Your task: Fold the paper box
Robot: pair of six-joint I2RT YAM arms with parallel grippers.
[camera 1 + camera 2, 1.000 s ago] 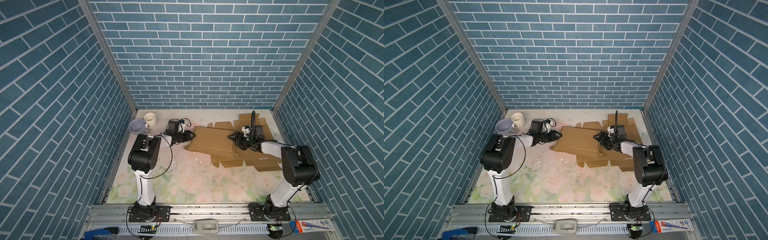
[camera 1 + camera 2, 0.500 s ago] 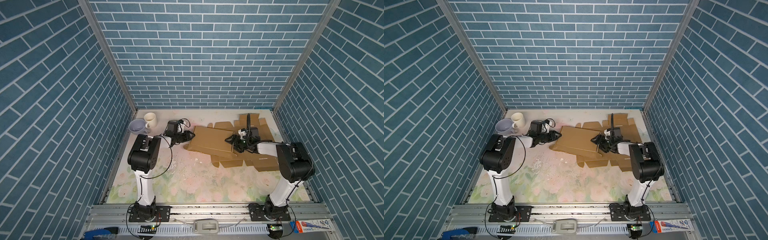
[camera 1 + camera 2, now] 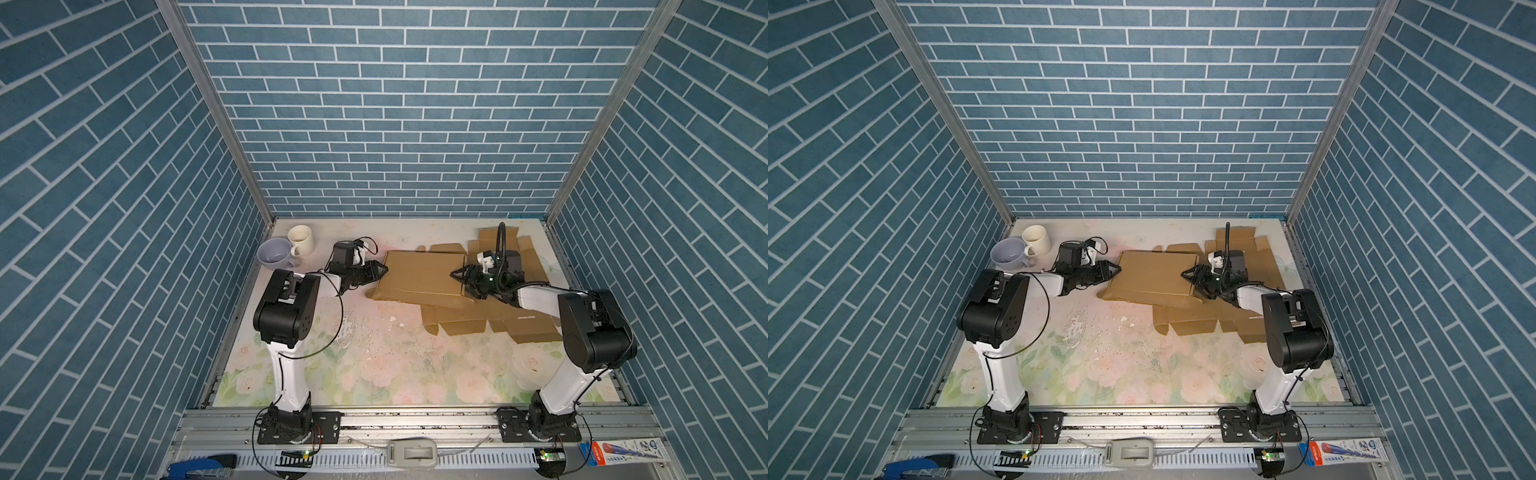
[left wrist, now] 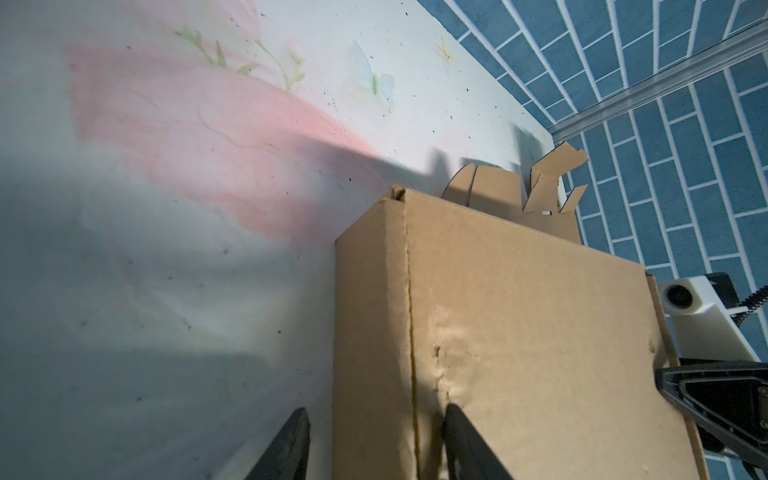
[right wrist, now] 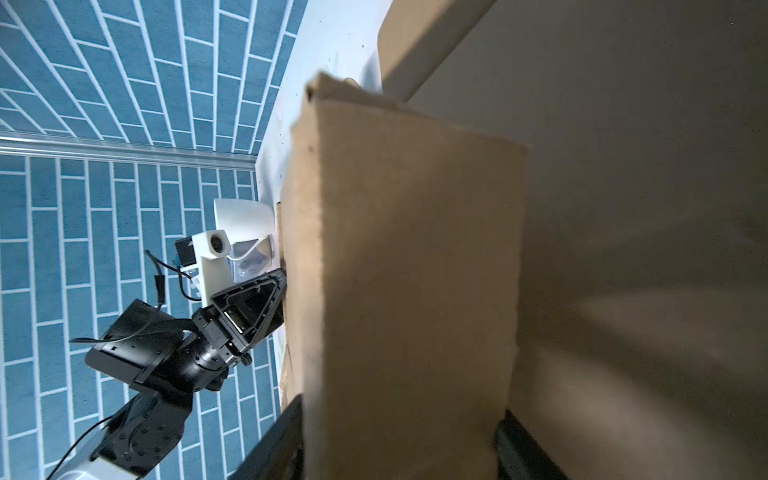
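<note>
Left claw stands open astride the box's left end wall, one finger on the cardboard. Right claw flanks the opposite end, though blur hides whether it pinches. The box sits near the table's far edge, about midway across, partly on loose sheets. Likely squaring the shell; next, both ends need holding while flaps tuck. The nearest strip lies bare; mugs crowd the far left corner.
</note>
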